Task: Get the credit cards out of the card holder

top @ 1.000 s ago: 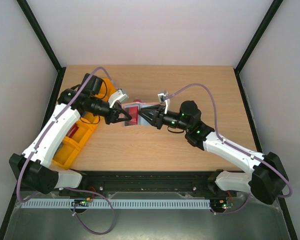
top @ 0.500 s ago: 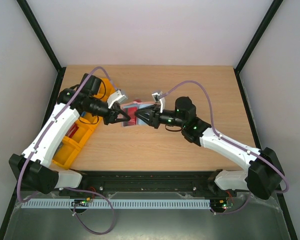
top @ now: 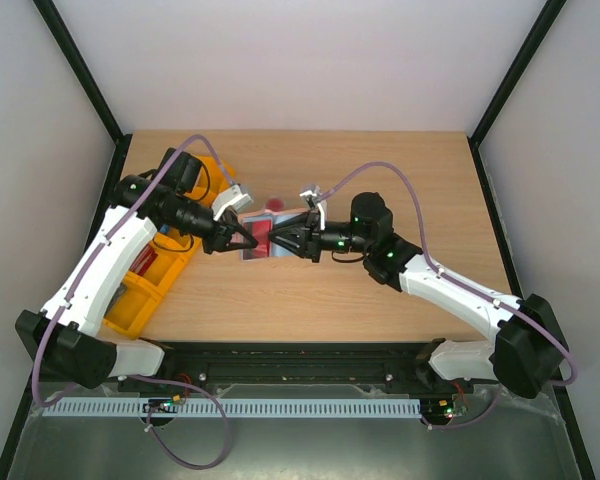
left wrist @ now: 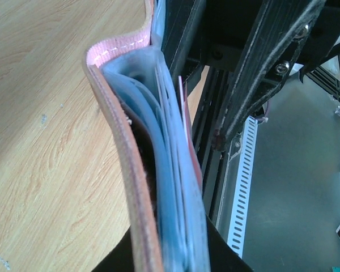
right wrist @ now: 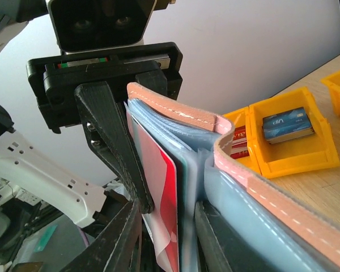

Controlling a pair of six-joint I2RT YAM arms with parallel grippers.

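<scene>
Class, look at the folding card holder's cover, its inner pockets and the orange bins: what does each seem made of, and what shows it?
The reddish-brown folding card holder has a matte cover, likely leather or imitation: stitching runs along its edge. Its grey-blue inner pockets look like soft translucent plastic, faintly glossy. The orange bins look like rigid, smooth moulded plastic.

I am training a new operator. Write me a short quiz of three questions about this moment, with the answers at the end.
1. True or false: the card holder lies untouched on the table.
2. What sits in the orange bin in the right wrist view? A) a small blue box B) a green ball C) a key
3. What colour is the card between the fingers of the right gripper?
Key: 1 false, as the left gripper holds it on edge. 2 A. 3 red.
</scene>
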